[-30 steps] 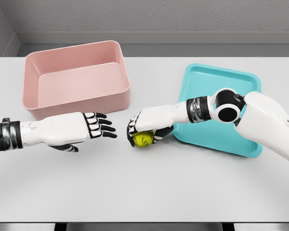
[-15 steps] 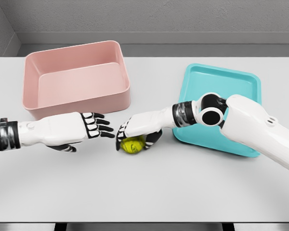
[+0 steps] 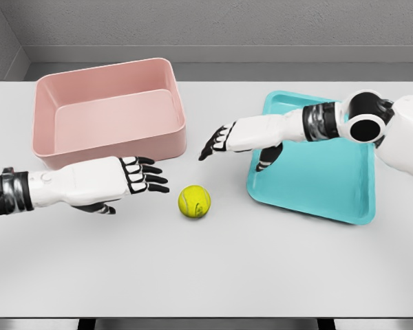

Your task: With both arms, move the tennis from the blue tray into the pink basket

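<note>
The yellow-green tennis ball point(image 3: 194, 201) lies free on the white table, between the two hands. My left hand point(image 3: 146, 178) is just left of it, open, fingers stretched toward the ball with a small gap. My right hand point(image 3: 220, 143) hovers up and right of the ball, open and holding nothing, near the left edge of the blue tray point(image 3: 330, 192). The pink basket point(image 3: 110, 148) stands at the back left, behind my left hand.
The white table point(image 3: 213, 268) ends at a front edge near the bottom of the picture. A grey wall runs behind the table.
My right hand carried the ball leftward off the tray side, let it go on the table, then drew back up and to the right. The left hand barely moved.
</note>
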{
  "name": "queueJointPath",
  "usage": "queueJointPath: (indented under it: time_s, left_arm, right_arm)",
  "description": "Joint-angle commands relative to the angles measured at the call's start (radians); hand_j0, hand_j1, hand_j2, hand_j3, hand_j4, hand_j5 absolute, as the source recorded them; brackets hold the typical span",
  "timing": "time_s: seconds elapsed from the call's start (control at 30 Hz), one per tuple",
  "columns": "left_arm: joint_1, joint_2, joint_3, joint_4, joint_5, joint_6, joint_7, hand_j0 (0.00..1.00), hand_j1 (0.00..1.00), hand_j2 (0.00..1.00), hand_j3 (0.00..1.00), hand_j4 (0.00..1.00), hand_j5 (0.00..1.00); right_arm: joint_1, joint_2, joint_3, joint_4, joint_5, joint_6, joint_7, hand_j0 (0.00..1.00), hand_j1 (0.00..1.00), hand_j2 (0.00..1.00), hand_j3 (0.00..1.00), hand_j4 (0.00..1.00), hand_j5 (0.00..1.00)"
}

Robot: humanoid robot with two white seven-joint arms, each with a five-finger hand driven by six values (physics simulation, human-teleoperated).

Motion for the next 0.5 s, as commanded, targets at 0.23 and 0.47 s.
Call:
queueJointPath:
  time_s: [0.23,0.47]
  left_arm:
    - [-0.077,-0.151,-0.125,0.001,-0.013,0.001,-0.005,1.00,1.00,1.00,1.00,1.00,1.00]
    - [-0.160,-0.237,-0.157,0.112,-0.007,0.001,-0.005,1.00,1.00,1.00,1.00,1.00,1.00]
  right_arm:
    - [0.074,-0.294,-0.149,0.044,-0.008,-0.003,-0.131,1.00,1.00,1.00,1.00,1.00,1.00]
    - [0.104,-0.291,-0.209,0.055,-0.005,-0.003,-0.134,1.00,1.00,1.00,1.00,1.00,1.00]
